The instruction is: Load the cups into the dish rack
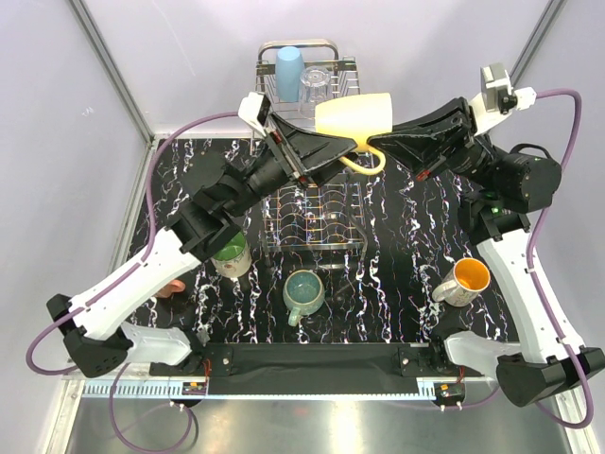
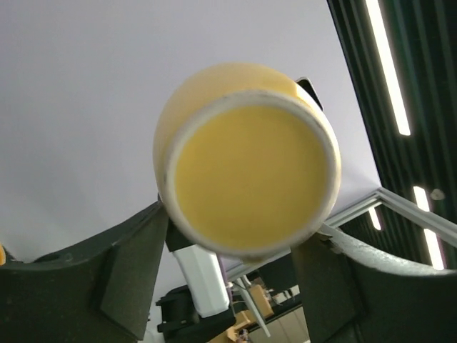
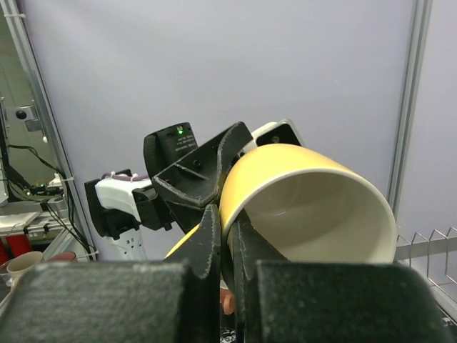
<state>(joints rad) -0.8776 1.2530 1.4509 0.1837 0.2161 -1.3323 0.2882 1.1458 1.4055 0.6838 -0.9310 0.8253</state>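
Yellow mug (image 1: 354, 115) hangs above the dish rack (image 1: 274, 227), right hand (image 3: 228, 239) pinching its rim, left hand (image 2: 239, 229) spread round its base: releasing before the left grips would drop it.

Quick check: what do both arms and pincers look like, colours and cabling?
The left arm and right arm match: white shells on the lower links, black housings above. Each has a purple cable and a white camera block at the wrist. The left pincer and right pincer are matte black with two flat wedge fingers. A green light glows on the left wrist.
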